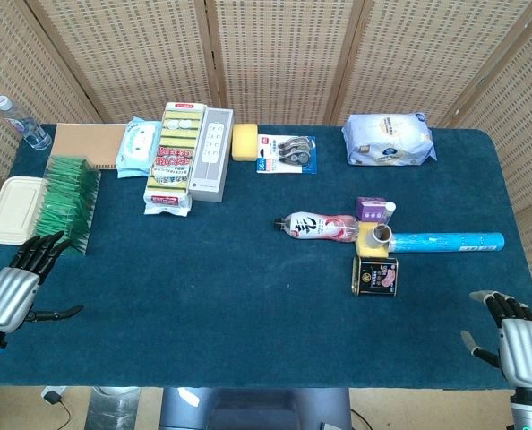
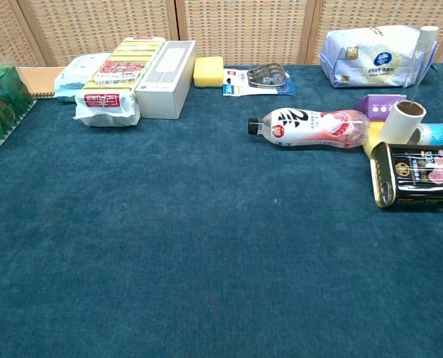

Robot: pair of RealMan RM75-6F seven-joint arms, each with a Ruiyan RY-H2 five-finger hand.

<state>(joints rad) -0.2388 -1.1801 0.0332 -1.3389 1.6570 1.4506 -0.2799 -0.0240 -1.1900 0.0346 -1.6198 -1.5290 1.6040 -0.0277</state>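
Observation:
My left hand (image 1: 17,285) hovers at the table's near left corner, fingers spread and holding nothing; the green packet stack (image 1: 69,199) lies just beyond it. At the near right corner my right hand (image 1: 515,340) is open too, empty, with the black tin (image 1: 375,276) some way off to its left. Neither hand shows in the chest view. On the right half lie a pink-and-white bottle (image 1: 317,227) on its side, a blue roll (image 1: 436,241), a purple box (image 1: 372,210) and the tin (image 2: 415,176).
Along the back stand a tissue pack (image 1: 139,146), a sponge multipack (image 1: 176,158), a white box (image 1: 211,153), a yellow sponge (image 1: 244,141), a tape blister pack (image 1: 287,153) and a wipes bag (image 1: 389,138). A beige tray (image 1: 12,208) and clear bottle (image 1: 21,123) sit far left.

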